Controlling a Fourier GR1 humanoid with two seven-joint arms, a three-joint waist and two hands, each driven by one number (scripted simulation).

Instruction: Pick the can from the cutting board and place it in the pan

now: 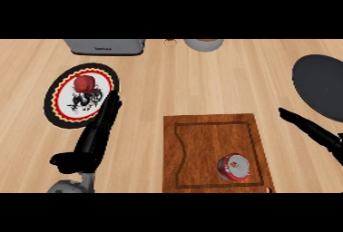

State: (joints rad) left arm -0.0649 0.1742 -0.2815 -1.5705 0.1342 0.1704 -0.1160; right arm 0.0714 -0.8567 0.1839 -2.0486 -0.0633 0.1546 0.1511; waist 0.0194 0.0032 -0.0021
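Pale wood counter (201, 77): round can (234, 166) on grooved board (201, 154); left hand (94, 136), right hand (311, 129) outstretched.

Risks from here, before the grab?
The small red can with a silver lid sits near the brown wooden cutting board's lower right corner; the open right hand might knock it off if it comes in sideways.
The dark grey round pan is cut by the view's right edge, so placement may go partly unseen.

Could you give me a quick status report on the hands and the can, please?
Left hand open, by the plate. Right hand open, near the pan. Can on cutting board, untouched. Nothing blocking it.
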